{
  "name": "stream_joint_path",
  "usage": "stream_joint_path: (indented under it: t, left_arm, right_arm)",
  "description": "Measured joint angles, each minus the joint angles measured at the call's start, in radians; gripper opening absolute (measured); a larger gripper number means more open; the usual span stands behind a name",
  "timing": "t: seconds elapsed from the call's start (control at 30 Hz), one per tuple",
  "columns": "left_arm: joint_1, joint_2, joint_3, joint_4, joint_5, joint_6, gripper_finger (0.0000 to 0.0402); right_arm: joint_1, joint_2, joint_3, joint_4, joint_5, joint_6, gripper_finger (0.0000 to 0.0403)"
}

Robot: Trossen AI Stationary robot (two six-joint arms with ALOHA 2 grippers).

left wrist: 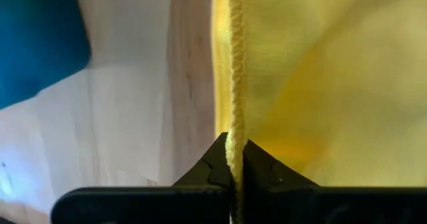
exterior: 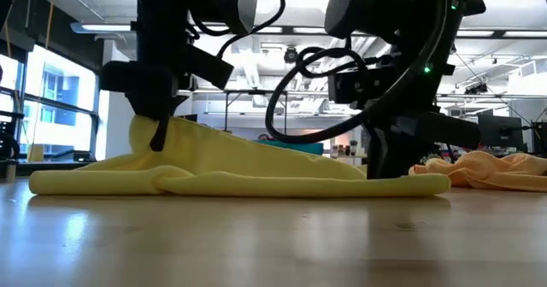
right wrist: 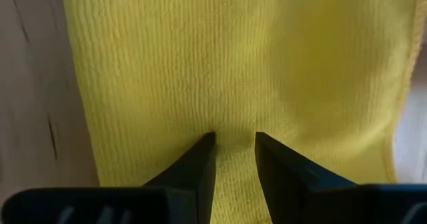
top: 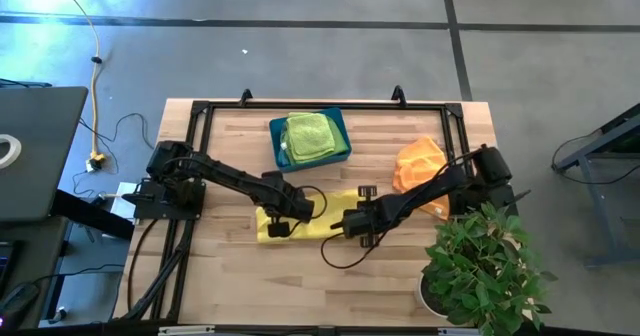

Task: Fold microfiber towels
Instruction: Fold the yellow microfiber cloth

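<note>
Yellow towel point(left wrist: 313, 84) hem pinched by left fingers point(left wrist: 212, 165); right fingers point(right wrist: 200, 161) seemingly apart.

Left tool point(left wrist: 235, 159) clamped, right tool point(right wrist: 235, 144) parted.

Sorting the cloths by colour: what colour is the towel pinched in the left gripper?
Yellow. The towel shows best in the left wrist view, its stitched edge clamped in the left gripper.

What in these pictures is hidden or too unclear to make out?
- High view: the middle of the flat yellow microfiber towel is covered by both dark arms.
- High view: how many lime green cloths sit in the teal plastic bin.
- Low view: the crumpled orange towel is partly behind the arm.
</note>
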Motion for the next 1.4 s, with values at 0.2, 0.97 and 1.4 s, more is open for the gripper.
stream_joint_path:
  t: [0.2,0.97,1.4]
  left_arm:
    - [-0.005,0.000,0.000,-0.004,0.004,0.000,0.0029]
    - [-0.070,0.000,0.001,-0.200,0.060,-0.038,0.0116]
    - [-0.102,0.000,0.001,0.010,0.116,-0.001,0.0120]
  right_arm:
    - [0.000,0.013,0.003,0.005,-0.006,0.007,0.0099]
    - [0.000,0.014,0.001,0.005,-0.010,0.005,0.0099]
    - [0.000,0.015,0.001,-0.014,-0.005,0.007,0.0099]
